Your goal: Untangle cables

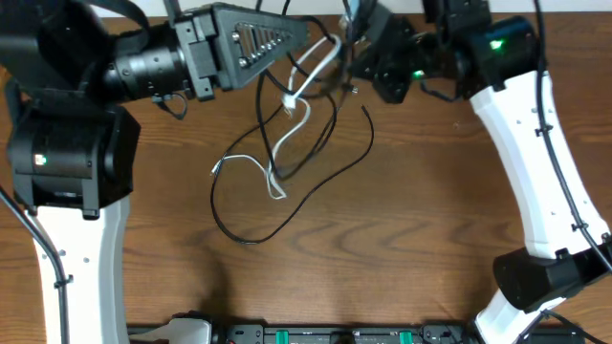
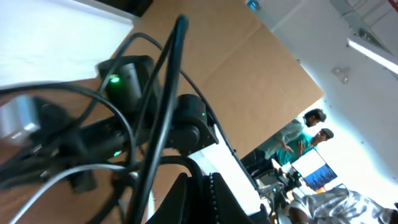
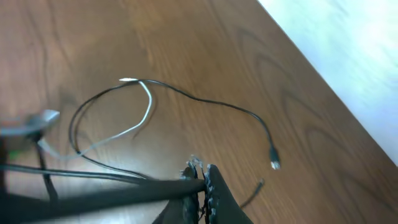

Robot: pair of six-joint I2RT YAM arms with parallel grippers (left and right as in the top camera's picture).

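Brown wood-grain table [image 1: 430,239] carries loosely tangled cables [image 1: 290,101].

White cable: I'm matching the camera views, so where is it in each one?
Overhead: white cable snakes across the table's middle.
Left wrist: a pale cord low left, perhaps it; cannot tell.
Right wrist: white cable, left of centre.
Shared landmark: black cable's free plug tip, overhead and right wrist only.

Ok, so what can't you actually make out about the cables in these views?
Overhead: upper ends of the cables, hidden under the left gripper and right gripper.
Left wrist: what its fingers pinch; the black cable is blurred and cut off below.
Right wrist: type of the plug tip, too small.
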